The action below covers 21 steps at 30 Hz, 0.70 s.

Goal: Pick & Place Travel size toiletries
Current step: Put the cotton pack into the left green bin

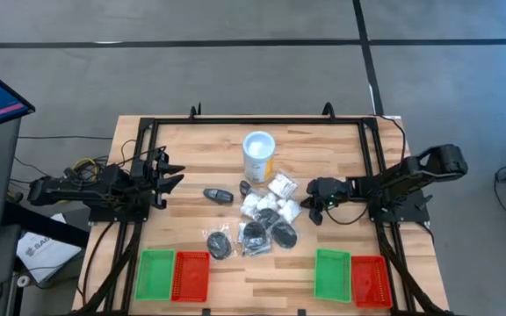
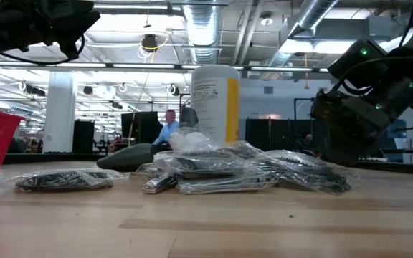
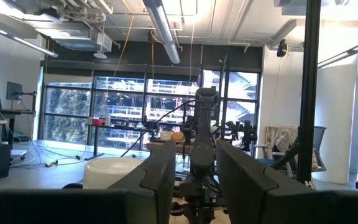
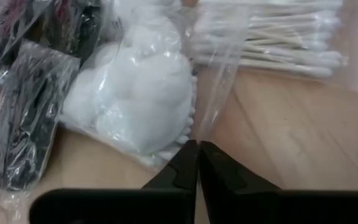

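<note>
The travel size toiletries lie in a pile (image 1: pixel 266 219) at the table's middle: clear-wrapped white and black packets, with a dark grey oblong piece (image 1: pixel 219 195) and a black round packet (image 1: pixel 219 241) apart on the left. My right gripper (image 4: pixel 197 155) slants down at the pile's right edge, shut at the white puffy packet (image 4: pixel 135 93). A packet of cotton swabs (image 4: pixel 284 43) lies just beyond. My left gripper (image 1: pixel 169 171) waits open above the table's left side, clear of everything. My right gripper has its two fingertips closed together on the clear wrapper's loose edge (image 4: pixel 192 138) of the white puffy packet, at the side facing the table's right. The fingers slant down from the right. The packet lies on the table among the others.
A tall white tub with a yellow label (image 1: pixel 258 154) stands just behind the pile. Green (image 1: pixel 156 274) and red (image 1: pixel 191 274) trays sit at the near left, green (image 1: pixel 332 274) and red (image 1: pixel 370 281) trays at the near right. Bare wood lies between pile and trays.
</note>
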Each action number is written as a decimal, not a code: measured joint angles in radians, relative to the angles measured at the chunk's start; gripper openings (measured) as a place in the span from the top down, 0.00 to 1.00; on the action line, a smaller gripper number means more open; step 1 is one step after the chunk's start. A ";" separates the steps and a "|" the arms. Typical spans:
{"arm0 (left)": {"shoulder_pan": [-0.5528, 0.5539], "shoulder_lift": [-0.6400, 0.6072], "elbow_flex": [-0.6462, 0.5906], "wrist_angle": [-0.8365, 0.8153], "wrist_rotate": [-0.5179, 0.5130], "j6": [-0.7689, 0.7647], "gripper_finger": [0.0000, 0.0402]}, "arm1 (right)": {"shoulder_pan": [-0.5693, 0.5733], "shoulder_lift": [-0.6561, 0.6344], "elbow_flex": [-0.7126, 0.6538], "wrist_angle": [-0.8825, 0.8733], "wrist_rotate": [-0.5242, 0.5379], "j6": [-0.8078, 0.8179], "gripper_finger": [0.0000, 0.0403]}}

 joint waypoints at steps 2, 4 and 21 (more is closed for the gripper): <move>0.000 0.000 0.000 0.000 0.000 0.000 0.73 | 0.001 0.000 0.003 -0.004 0.000 -0.004 0.99; 0.000 0.000 0.000 0.000 0.000 0.000 0.73 | 0.001 0.000 0.013 -0.014 0.000 -0.014 1.00; 0.000 0.000 0.000 0.001 0.000 0.000 0.73 | -0.001 -0.003 0.213 -0.256 0.058 -0.126 1.00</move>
